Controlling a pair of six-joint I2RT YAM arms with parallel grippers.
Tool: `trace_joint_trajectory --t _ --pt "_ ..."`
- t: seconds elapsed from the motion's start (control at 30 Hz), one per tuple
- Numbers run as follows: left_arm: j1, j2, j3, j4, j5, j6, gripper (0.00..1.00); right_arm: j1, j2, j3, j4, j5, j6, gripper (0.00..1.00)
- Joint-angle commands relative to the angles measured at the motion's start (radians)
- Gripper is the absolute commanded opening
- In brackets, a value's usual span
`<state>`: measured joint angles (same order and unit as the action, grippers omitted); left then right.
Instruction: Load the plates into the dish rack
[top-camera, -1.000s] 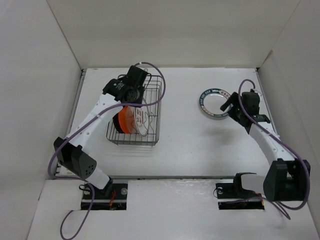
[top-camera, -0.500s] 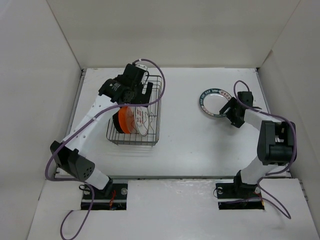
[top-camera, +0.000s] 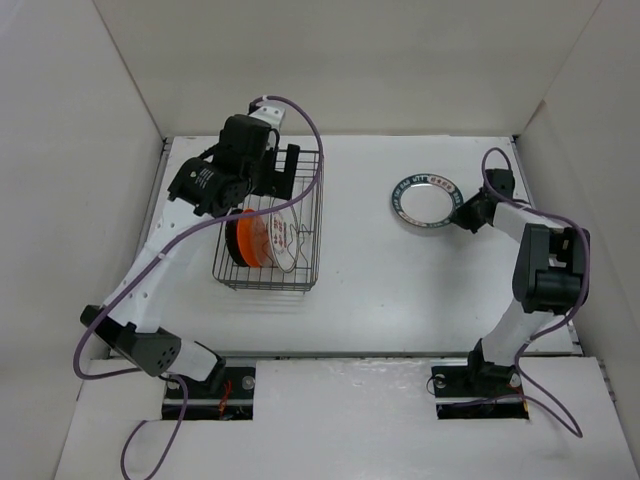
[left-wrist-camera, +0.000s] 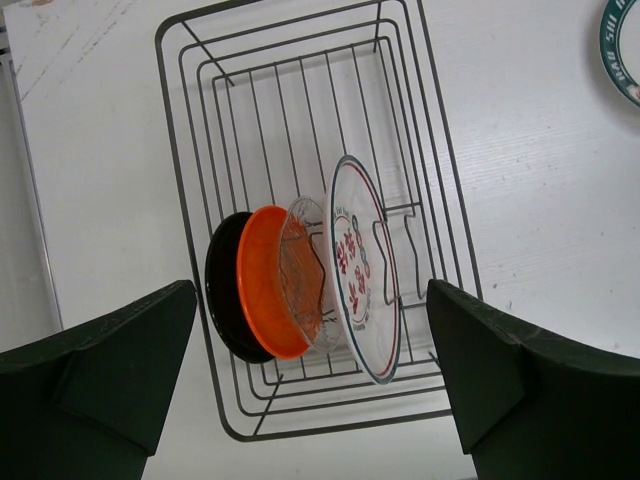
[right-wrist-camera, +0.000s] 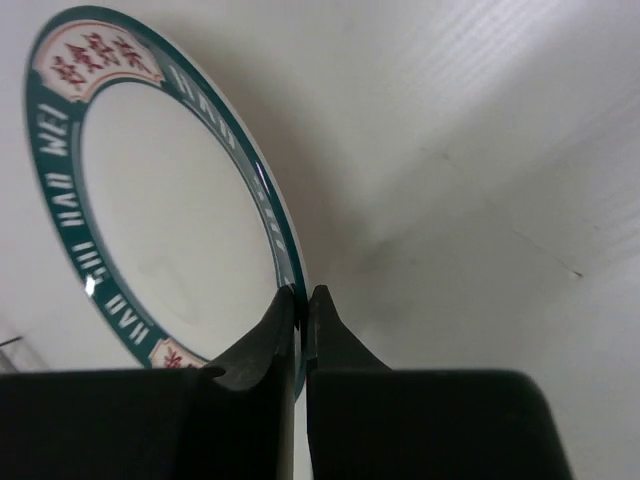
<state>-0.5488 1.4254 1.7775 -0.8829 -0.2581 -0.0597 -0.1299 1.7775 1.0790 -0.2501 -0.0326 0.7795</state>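
- Tightly pressed together, the right jaws pinch the near rim of the green-rimmed plate (right-wrist-camera: 170, 230), its edge caught between the two fingers (right-wrist-camera: 250, 350).
- White letters run round the green band. "WEI" reads clearly and the next group looks like "HAO". The red characters in the pale panels are too small to read.
- Spread wide, the left jaws hang above the dish rack (left-wrist-camera: 290, 110), holding and touching nothing.
- Four plates stand on edge in the rack, side by side: black plate (left-wrist-camera: 222, 300), orange plate (left-wrist-camera: 262, 280), clear glass plate (left-wrist-camera: 303, 275), then the white plate with red and black marks (left-wrist-camera: 355, 270), which cannot be read.
- The green-rimmed plate is over the right part of the table (top-camera: 370, 290), well apart from the rack.
- Only the right wrist view makes the lettering legible. Only the left wrist view shows the glass plate clearly. Only the top view shows both arms.
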Motion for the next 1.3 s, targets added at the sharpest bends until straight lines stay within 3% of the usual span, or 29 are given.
trace_joint_trajectory --t 0.0,0.13,0.3,0.37,0.5,0.57,0.83,1.07,1.17,1.27 --pt "0.000 -0.003 0.031 0.015 0.020 0.021 0.99 -0.014 0.013 0.029 -0.061 0.025 0.032 0.00" --pt "0.000 0.006 0.017 0.042 0.042 0.059 0.99 -0.014 0.001 0.006 -0.031 0.020 0.075 0.00" --pt "0.000 0.055 0.103 0.076 0.149 0.116 0.99 0.004 -0.142 -0.138 0.292 -0.105 0.110 0.00" --pt "0.010 0.085 0.170 0.111 0.247 0.126 0.99 0.042 -0.205 -0.171 0.378 -0.105 0.096 0.00" --pt "0.023 0.105 0.191 0.234 0.342 0.164 0.99 0.096 -0.390 -0.306 0.714 -0.116 0.043 0.00" --pt "0.035 0.139 0.224 0.252 0.420 0.164 0.99 0.111 -0.449 -0.320 0.758 -0.144 -0.005 0.00" --pt "0.044 0.182 0.188 0.363 0.602 0.184 0.99 0.182 -0.472 -0.344 1.129 -0.554 -0.062 0.00" --pt "0.064 0.242 0.188 0.395 0.704 0.175 0.98 0.274 -0.460 -0.333 1.317 -0.700 -0.036 0.00" --pt "0.073 0.264 0.188 0.404 0.720 0.166 0.89 0.297 -0.460 -0.324 1.387 -0.722 0.000 0.00" --pt "0.073 0.283 0.197 0.404 0.749 0.156 0.65 0.315 -0.460 -0.297 1.342 -0.722 -0.011 0.00"
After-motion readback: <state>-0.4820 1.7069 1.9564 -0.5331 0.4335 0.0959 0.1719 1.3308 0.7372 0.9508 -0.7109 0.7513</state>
